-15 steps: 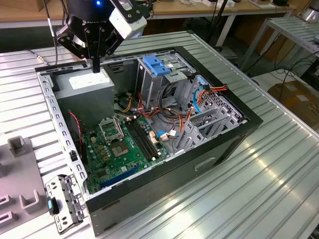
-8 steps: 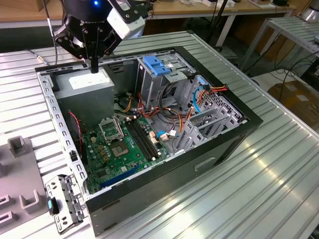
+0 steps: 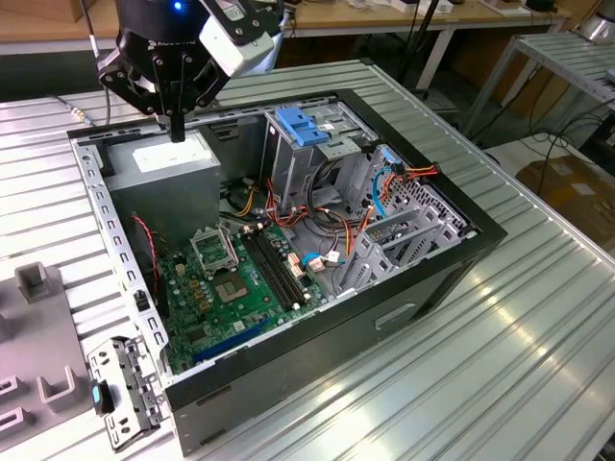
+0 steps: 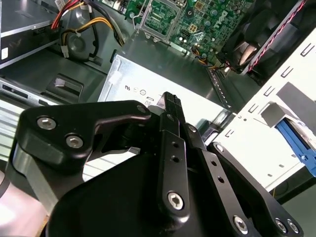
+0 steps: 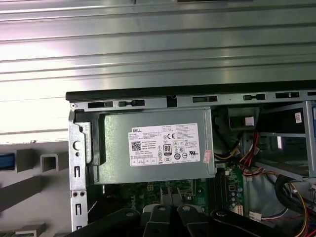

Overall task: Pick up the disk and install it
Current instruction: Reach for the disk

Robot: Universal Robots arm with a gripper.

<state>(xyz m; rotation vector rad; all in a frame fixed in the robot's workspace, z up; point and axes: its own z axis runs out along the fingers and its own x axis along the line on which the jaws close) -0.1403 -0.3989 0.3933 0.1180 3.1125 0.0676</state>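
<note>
Jaws pinched together, empty, over the power supply (image 3: 183,178) in the case's (image 3: 384,317) corner. The disk I cannot place; a blue edge (image 5: 5,160) beside the fixtures (image 5: 42,160) on the worktop (image 5: 148,49) may be its rail. Likely dense, rigid, shock-sensitive: grip across its long sides.

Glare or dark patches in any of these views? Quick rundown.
Exterior view: streaky reflections on the ribbed table, computer case evenly lit. First wrist view: a blown-out white band on the table beyond the power supply, no glare on its sticker. Second wrist view: black gripper dark up front, metal frame washed pale.
</note>
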